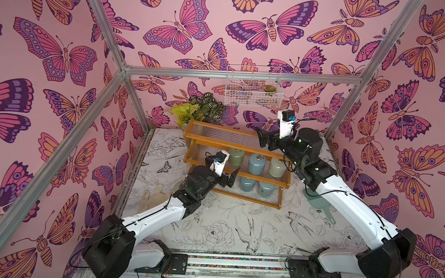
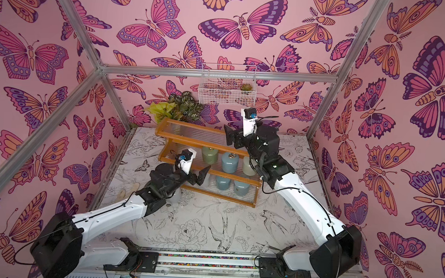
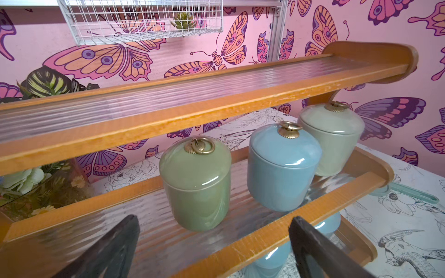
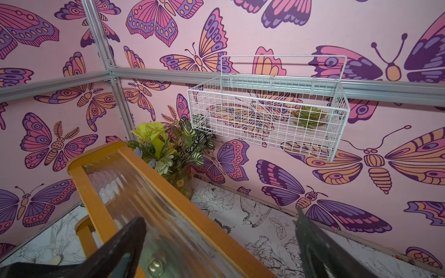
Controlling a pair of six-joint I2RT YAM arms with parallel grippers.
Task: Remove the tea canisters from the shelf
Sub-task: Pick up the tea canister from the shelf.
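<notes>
The shelf [image 1: 216,132] stands at the back of the bench [image 1: 224,224], and its top tier is bare. On the shelf's middle tier three canisters stand upright in a row: a green canister [image 1: 236,156] nearest the shelf's middle, a blue canister [image 1: 257,163] just beside it, and a pale canister [image 1: 277,167] at the shelf's end on the right arm's side. On the shelf's bottom tier two more blue canisters stand side by side, one [image 1: 247,183] below the middle-tier blue one and the other [image 1: 265,189] next to it towards the same end.

The left tool [image 1: 231,177] hovers just in front of the shelf's middle tier. Its jaws are spread wide and grasp nothing. In the left wrist view the green canister sits beyond the gap between its fingers [image 3: 115,248], apart from both.

The right tool [image 1: 265,141] hangs over the shelf's top tier, at the end above the pale canister. Its jaws are likewise released and empty.

Behind the shelf stands a leafy plant [image 1: 202,109]. Above the shelf a white wire basket [image 1: 250,99] hangs on the wall.
</notes>
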